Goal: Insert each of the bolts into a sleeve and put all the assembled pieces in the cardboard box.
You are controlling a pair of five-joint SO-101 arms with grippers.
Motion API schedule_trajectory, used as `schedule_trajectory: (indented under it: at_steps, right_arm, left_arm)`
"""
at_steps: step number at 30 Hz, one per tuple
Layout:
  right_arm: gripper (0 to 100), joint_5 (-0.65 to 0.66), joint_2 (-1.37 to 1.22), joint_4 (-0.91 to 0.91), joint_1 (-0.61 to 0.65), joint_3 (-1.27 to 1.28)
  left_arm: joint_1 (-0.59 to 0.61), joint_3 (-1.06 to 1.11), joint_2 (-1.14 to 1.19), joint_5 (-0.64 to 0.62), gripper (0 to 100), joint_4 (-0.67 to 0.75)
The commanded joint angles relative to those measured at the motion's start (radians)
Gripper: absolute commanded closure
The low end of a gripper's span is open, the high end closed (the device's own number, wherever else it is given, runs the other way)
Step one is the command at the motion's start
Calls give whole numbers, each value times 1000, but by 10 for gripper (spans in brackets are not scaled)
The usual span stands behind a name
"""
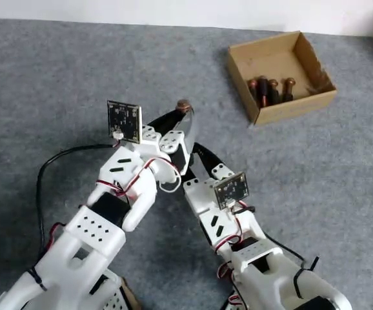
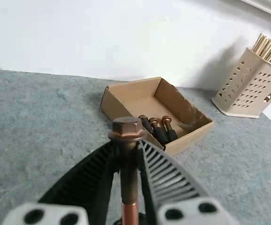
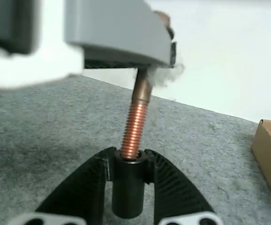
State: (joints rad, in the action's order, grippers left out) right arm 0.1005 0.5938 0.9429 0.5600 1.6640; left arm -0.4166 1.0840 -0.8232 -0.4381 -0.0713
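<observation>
My left gripper (image 2: pixel 128 161) is shut on a copper bolt (image 2: pixel 127 154), its hex head (image 1: pixel 183 105) sticking out beyond the fingertips. My right gripper (image 3: pixel 127 176) is shut on a dark sleeve (image 3: pixel 127 190), and the bolt's threaded end (image 3: pixel 134 129) sits in the sleeve's mouth. Both arms meet at mid-table in the high view, left gripper (image 1: pixel 177 126) above the right arm's wrist (image 1: pixel 206 169). The cardboard box (image 1: pixel 238 59) at the far right holds several assembled pieces (image 1: pixel 272 89), also seen as pieces (image 2: pixel 156 127) in the box (image 2: pixel 126 96).
A beige perforated holder (image 2: pixel 252 84) with wooden sticks stands beyond the box by the wall. Grey carpet-like surface (image 1: pixel 57 77) spreads around the arms. A black cable (image 1: pixel 44 171) loops beside the left arm.
</observation>
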Motion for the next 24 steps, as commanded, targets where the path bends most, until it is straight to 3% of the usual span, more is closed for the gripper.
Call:
schedule_trajectory:
  at_steps: [1,15,21,24]
  right_arm:
    - [993,6,21,1,-15,85]
    - [993,6,31,2,-30,85]
    - [993,5,28,2,-62,85]
    - [993,5,22,2,-61,85]
  left_arm:
    - [35,2,-19,-2,995,17]
    - [35,44,-10,0,993,18]
    - [31,142,-12,206,992,17]
    - [31,209,-13,212,992,17]
